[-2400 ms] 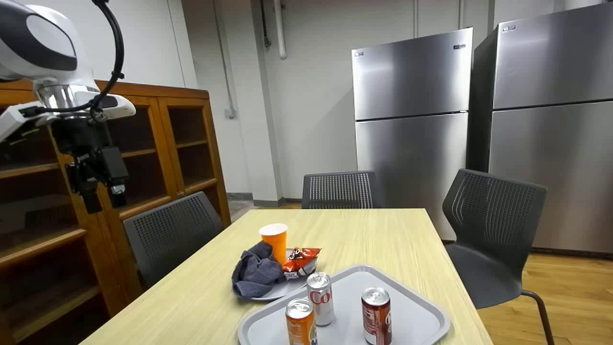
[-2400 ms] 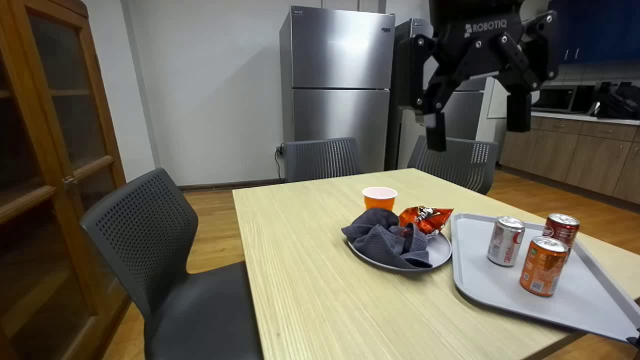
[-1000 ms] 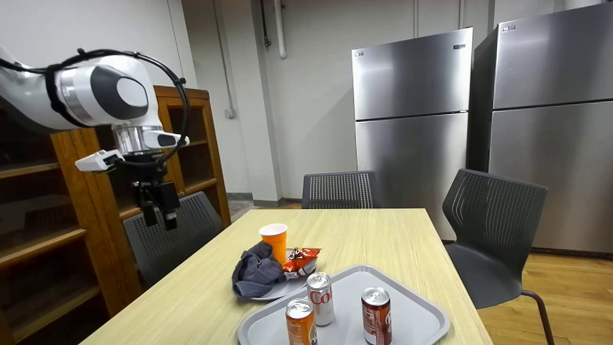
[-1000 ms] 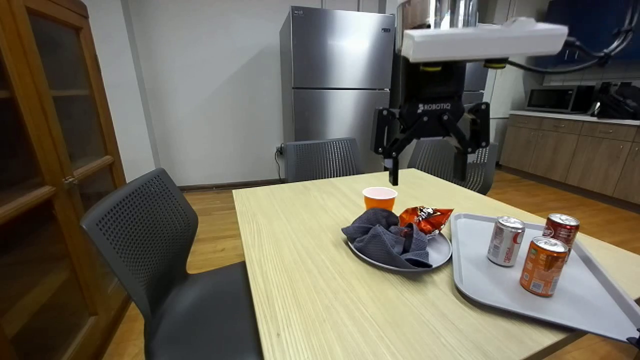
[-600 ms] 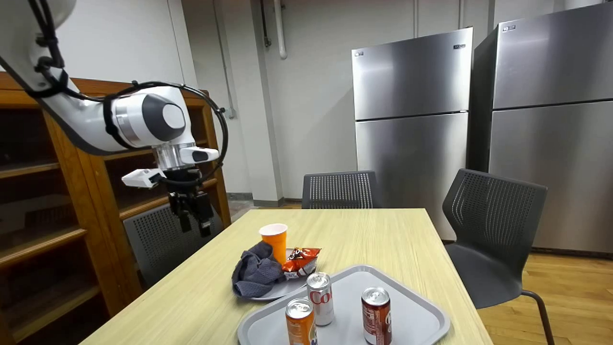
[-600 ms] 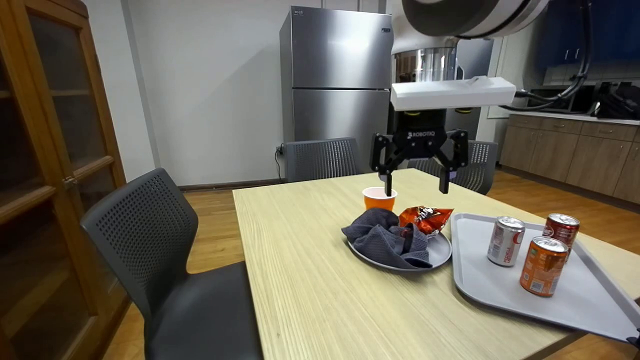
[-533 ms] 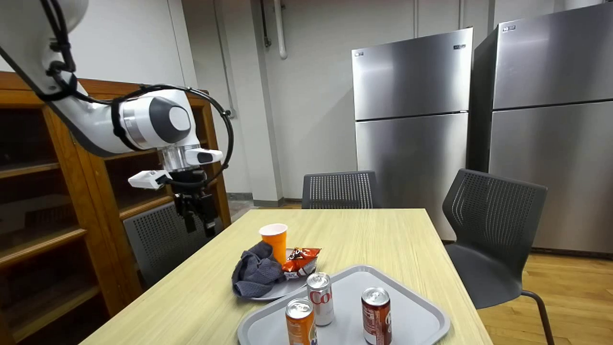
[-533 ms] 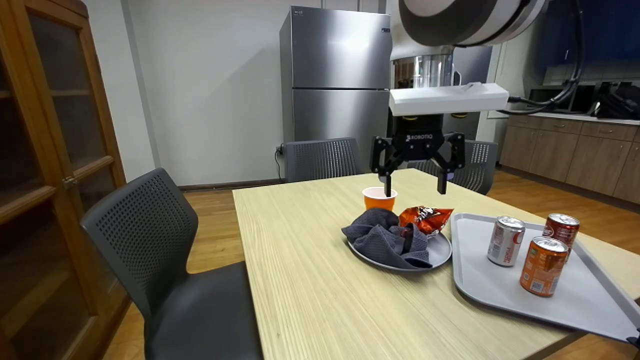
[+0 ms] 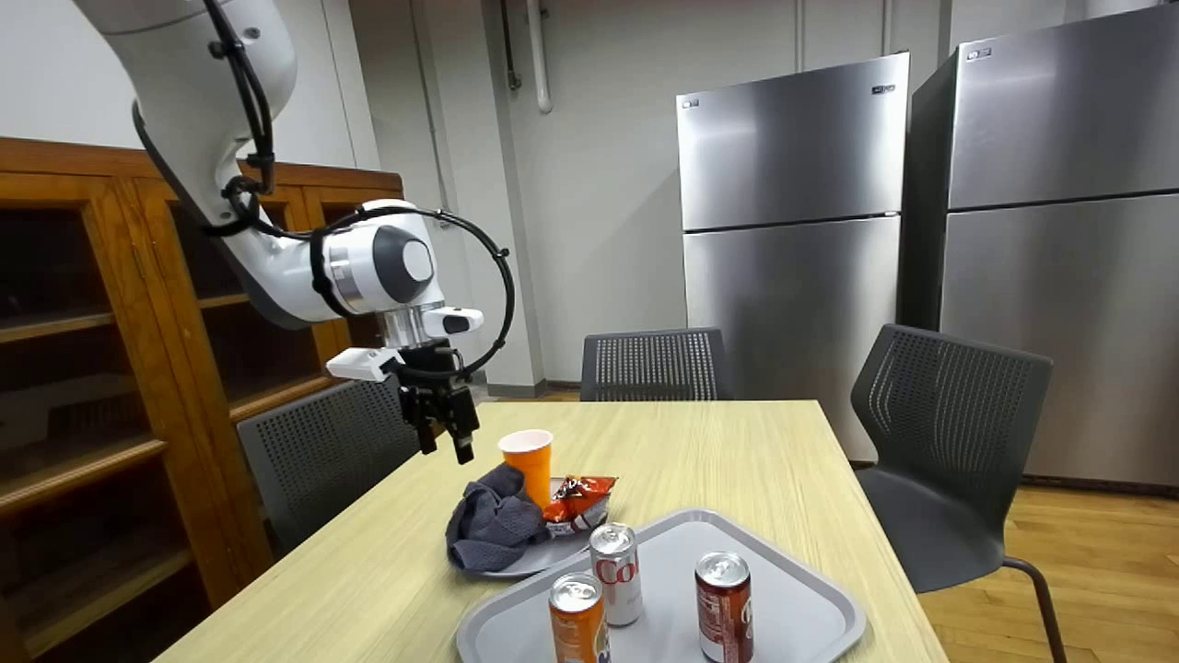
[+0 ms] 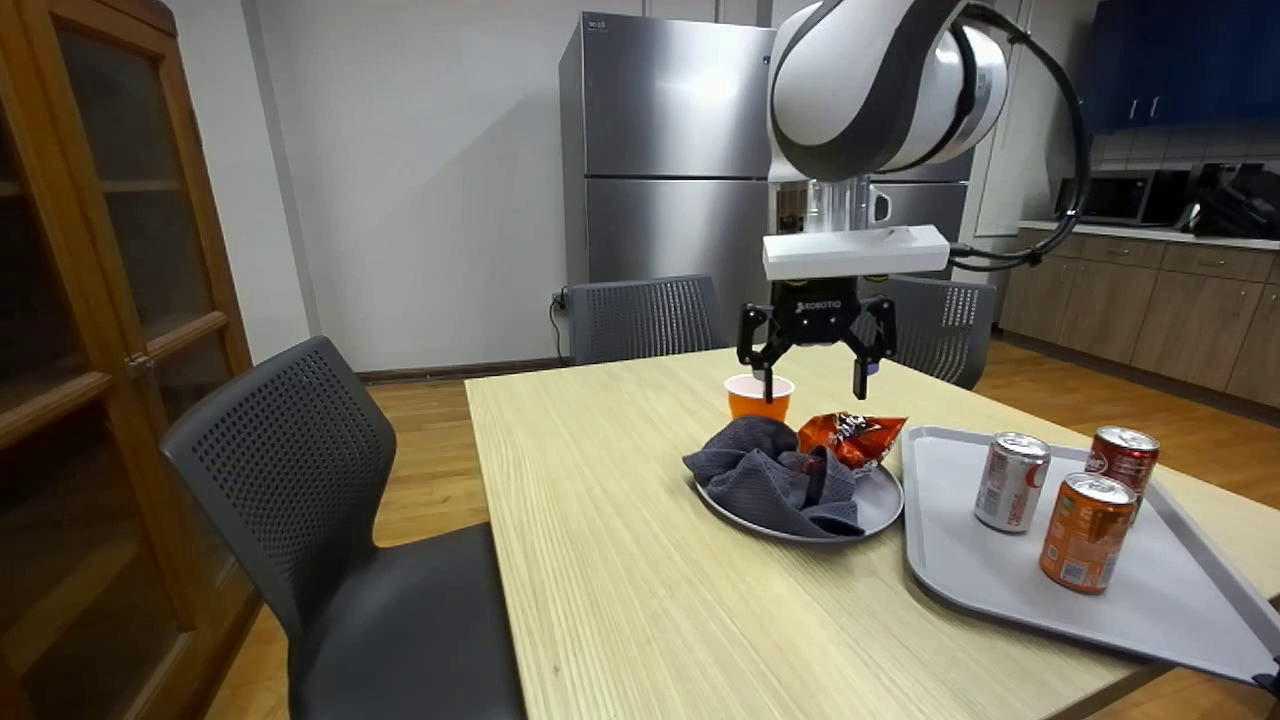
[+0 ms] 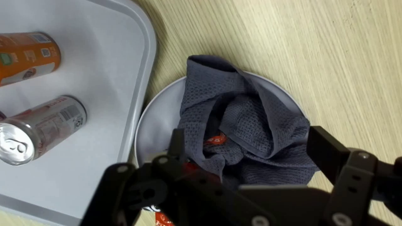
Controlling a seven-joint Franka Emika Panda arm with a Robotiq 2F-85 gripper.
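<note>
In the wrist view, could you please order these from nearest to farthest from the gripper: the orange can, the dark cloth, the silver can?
1. Dark cloth: on the plate, below the open gripper.
2. Silver can: on the tray, left in the picture.
3. Orange can: same tray, at the picture's upper left.

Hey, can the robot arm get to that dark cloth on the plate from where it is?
Probably yes: the gripper hangs open above the table, and in the wrist view nothing seems to block its way to the cloth. The orange cup and red snack bag sit close by.
</note>
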